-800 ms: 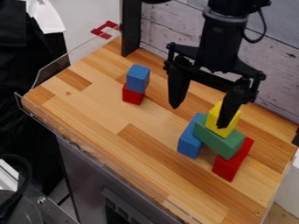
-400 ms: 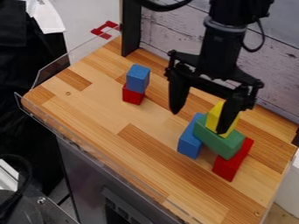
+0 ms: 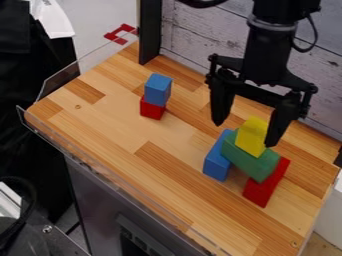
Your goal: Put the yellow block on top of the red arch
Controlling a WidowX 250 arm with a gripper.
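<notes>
- So the yellow block (image 3: pixel 252 137) is right of centre in the frame, standing on the green block (image 3: pixel 248 157), its long side pointing up.
- Main thing here: the gripper (image 3: pixel 244 134) has its jaws spread wide, nothing held. From this angle the yellow block sits between the two tips, way closer to the right-hand one in the picture, which overlaps its right edge. Can't tell from here whether they're touching or one's just behind the other.
- The jaws spread from upper left to lower right, roughly the way the green block runs. For a grab, I'd say the gripper needs to shift a bit toward the lower right, get centred on the yellow block and go lower before closing.
- Under the green block there's a blue block (image 3: pixel 216 165) on the left and a long red block (image 3: pixel 266 185) on the right, on the counter (image 3: pixel 120 130). That red one may be the "arch", but I can't see any opening.
- Risk imo: closing off-centre could drag the green block too.
</notes>
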